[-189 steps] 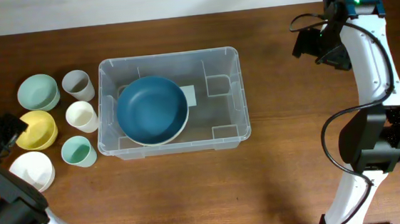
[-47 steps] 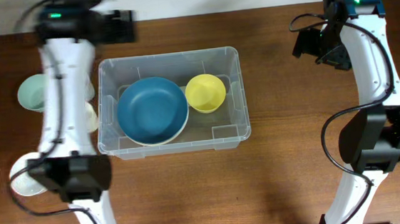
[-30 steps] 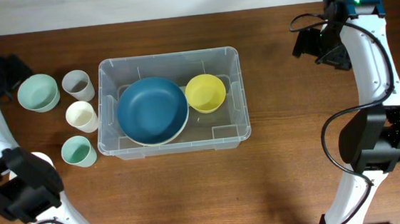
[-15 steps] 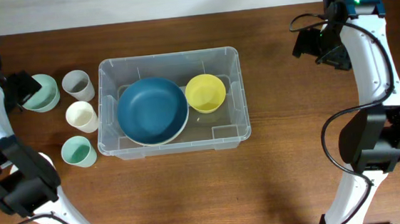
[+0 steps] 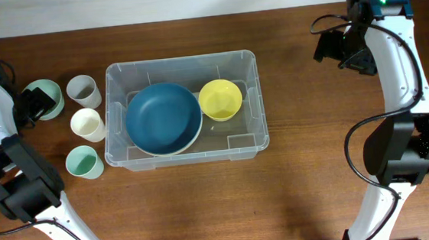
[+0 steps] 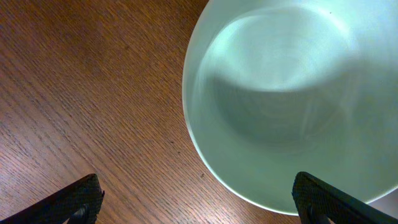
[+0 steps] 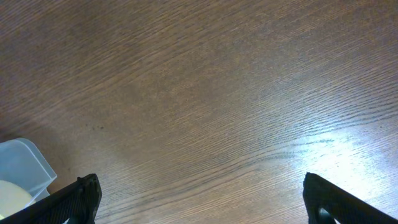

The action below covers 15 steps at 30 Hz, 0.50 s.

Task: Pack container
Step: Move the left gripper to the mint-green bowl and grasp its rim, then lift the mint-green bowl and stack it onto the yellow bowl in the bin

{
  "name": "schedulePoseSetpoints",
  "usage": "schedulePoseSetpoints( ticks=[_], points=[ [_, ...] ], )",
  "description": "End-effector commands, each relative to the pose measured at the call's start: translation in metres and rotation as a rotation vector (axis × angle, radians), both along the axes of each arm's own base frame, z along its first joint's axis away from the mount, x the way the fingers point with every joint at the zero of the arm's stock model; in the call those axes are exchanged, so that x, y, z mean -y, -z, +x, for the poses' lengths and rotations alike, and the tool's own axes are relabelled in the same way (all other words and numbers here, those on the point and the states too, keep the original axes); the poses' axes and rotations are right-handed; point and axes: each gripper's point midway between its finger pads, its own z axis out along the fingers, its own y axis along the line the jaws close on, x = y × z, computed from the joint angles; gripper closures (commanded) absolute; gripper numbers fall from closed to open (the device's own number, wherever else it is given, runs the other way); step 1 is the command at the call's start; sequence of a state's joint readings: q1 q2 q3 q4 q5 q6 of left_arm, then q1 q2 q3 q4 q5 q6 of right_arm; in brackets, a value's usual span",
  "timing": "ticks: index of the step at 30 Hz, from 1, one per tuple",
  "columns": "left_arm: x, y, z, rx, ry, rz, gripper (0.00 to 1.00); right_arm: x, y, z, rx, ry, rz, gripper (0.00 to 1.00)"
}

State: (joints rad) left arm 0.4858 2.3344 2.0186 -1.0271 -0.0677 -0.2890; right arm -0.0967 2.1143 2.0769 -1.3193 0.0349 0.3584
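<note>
- Mid-table, between the arms, sits the large clear plastic rectangular container (image 5: 179, 60). It is probably light, fairly stiff and slick-walled, and best gripped at the rim.
- Inside: one dark blue bowl (image 5: 163, 118) and one yellow bowl (image 5: 221, 100).
- Left of it: one mint-green bowl (image 5: 50, 93), plus three cups: grey cup (image 5: 83, 90), cream cup (image 5: 87, 124), teal cup (image 5: 82, 162).
- Left gripper (image 6: 198, 198) hovers wide over the mint-green bowl's edge. Right gripper (image 7: 199, 199) is wide and empty, far right.
</note>
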Motion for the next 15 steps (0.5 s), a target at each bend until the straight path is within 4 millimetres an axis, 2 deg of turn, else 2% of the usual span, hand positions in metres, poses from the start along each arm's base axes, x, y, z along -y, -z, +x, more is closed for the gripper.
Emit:
schedulePoseSetpoints(
  ticks=[1,10,15],
  points=[
    [0.000,0.009,-0.003,-0.016,-0.015,-0.011,0.01,0.001,0.000,-0.001,-0.001,-0.005,-0.001,0.01],
    [0.001,0.017,-0.003,-0.028,-0.015,-0.018,0.01,0.001,0.000,-0.001,-0.001,-0.005,-0.001,0.01],
    [0.001,0.020,-0.003,-0.032,-0.015,-0.020,0.06,0.001,0.000,-0.001,-0.001,-0.005,-0.001,0.01]
  ],
)
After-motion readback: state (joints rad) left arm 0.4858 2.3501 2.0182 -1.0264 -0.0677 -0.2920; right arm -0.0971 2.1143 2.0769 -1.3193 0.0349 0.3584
